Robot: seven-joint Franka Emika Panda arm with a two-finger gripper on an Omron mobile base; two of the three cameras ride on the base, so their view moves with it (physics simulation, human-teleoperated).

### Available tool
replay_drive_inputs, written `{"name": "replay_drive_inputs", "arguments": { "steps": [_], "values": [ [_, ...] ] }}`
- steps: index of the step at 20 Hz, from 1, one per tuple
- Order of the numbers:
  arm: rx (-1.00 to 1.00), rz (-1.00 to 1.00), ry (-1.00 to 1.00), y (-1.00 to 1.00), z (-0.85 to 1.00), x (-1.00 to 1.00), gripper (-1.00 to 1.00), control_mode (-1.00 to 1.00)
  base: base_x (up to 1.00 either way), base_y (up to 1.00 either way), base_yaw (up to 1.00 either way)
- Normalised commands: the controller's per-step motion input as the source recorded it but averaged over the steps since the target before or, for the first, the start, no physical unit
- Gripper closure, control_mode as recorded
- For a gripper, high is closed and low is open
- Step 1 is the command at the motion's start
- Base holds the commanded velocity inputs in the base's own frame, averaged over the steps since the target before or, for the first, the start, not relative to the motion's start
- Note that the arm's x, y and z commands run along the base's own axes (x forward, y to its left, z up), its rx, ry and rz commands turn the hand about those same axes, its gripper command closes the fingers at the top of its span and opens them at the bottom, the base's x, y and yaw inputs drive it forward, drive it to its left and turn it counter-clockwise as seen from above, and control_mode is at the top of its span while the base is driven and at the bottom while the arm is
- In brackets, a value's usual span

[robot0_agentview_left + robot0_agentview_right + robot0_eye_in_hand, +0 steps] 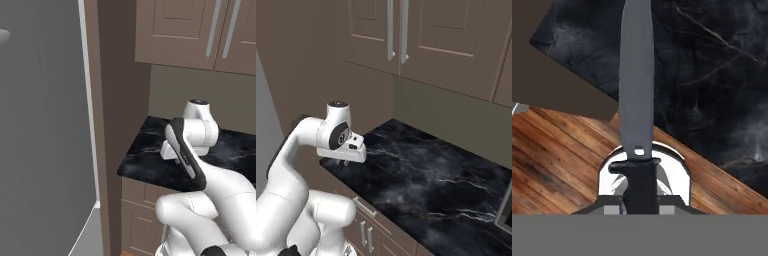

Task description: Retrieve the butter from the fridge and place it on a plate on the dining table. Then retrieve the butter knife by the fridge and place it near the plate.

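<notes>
Gripping the black handle of the grey-bladed butter knife (pixel 637 90), your two-finger gripper (pixel 639 202) is clamped shut on it; the blade points away from the hand, above the corner of the black marble counter (pixel 421 180) beside the tall silver-grey fridge (pixel 45 125).

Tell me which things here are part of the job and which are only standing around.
Part of the job:
- butter knife, held in the shut hand
- fridge, its grey side

Only standing around:
- black marble counter
- wall cabinets
- base cabinets
- wooden floor
</notes>
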Motion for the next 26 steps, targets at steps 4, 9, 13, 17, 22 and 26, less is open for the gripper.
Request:
{"name": "replay_drive_inputs", "arguments": {
  "steps": [4, 9, 13, 17, 22, 26],
  "values": [
    [-0.08, 0.00, -0.04, 0.00, 0.60, -0.85, 1.00, -1.00, 0.00, 0.00, 0.00],
    [-0.09, 0.00, -0.10, 0.00, 0.51, -0.85, 1.00, -1.00, 0.00, 0.00, 0.00],
    [0.01, 0.00, -0.11, -0.01, 0.09, -0.86, 1.00, -1.00, 0.00, 0.00, 0.00],
    [0.02, 0.00, -0.09, -0.08, 0.19, -0.63, 1.00, -1.00, 0.00, 0.00, 0.00],
    [0.00, 0.00, 0.01, -0.03, 0.53, -0.02, 1.00, -1.00, 0.00, 0.00, 0.00],
    [-0.02, 0.00, 0.01, 0.00, 0.11, -0.02, 1.00, -1.00, 0.00, 0.00, 0.00]
  ]
}}
